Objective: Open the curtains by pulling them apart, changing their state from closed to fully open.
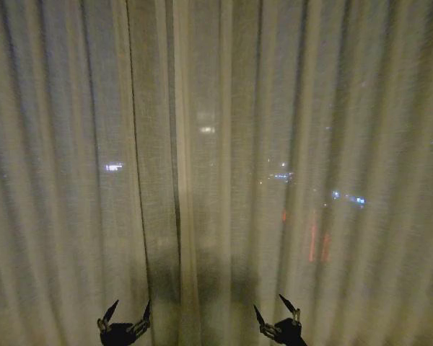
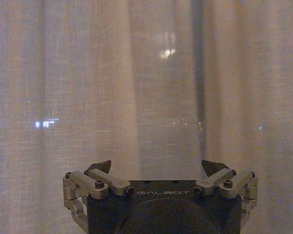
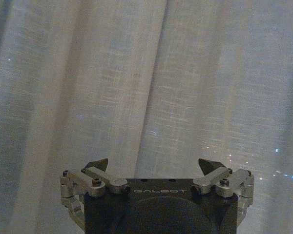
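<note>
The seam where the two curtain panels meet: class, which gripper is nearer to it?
Left. The left gripper sits just left of the seam; the right gripper hangs farther off to its right.

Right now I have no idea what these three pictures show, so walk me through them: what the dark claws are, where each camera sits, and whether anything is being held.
You are looking at a wheeled robot with two arms, facing sheer curtains that hang closed, with night lights showing faintly through them. The wide picture comes from a camera on the robot's head. The dark claws low in it are its two grippers: the left gripper and the right gripper. The other two pictures come from cameras on each wrist, looking past that arm's own claw at the fabric. Both grippers are open and hold nothing. The overlapping edges where the two panels meet hang between the two grippers.
</note>
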Controlling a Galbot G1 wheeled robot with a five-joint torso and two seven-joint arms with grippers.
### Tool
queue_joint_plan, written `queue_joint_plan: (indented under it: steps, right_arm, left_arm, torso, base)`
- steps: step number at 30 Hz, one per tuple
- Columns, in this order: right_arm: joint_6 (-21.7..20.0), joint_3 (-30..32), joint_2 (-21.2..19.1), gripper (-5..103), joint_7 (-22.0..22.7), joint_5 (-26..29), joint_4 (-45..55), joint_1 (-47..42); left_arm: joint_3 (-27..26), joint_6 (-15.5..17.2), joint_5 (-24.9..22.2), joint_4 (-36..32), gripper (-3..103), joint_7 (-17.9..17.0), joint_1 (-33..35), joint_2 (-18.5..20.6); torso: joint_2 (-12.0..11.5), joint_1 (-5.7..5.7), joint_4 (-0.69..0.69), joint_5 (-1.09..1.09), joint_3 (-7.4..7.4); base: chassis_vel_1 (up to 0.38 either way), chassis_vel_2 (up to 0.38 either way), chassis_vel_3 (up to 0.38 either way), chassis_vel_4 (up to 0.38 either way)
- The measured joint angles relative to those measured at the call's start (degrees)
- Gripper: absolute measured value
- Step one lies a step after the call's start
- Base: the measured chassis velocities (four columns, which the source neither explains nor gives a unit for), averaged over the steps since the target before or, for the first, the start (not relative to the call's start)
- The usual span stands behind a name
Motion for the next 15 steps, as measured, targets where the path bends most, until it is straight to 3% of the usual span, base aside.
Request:
queue_joint_plan:
  steps: [8, 15]
  right_arm:
    - [0.16, -0.60, 0.02, 100, 1.58, 0.54, 0.13, -0.40]
    - [0.20, -0.85, 0.00, 100, 1.31, -0.57, 0.15, -0.49]
  left_arm:
    - [0.39, -0.70, -0.20, 1.19, 100, 0.01, -0.58, 0.31]
    - [0.35, -1.14, -0.24, 1.90, 100, 0.18, -0.74, 0.35]
  torso:
    - [-0.01, 0.01, -0.01, -0.03, 0.00]
    - [0.05, -0.12, -0.01, 0.04, -0.05]
  base:
    - [-0.013, 0.295, -0.002, -0.285]
    - [0.047, -0.021, -0.048, 0.014]
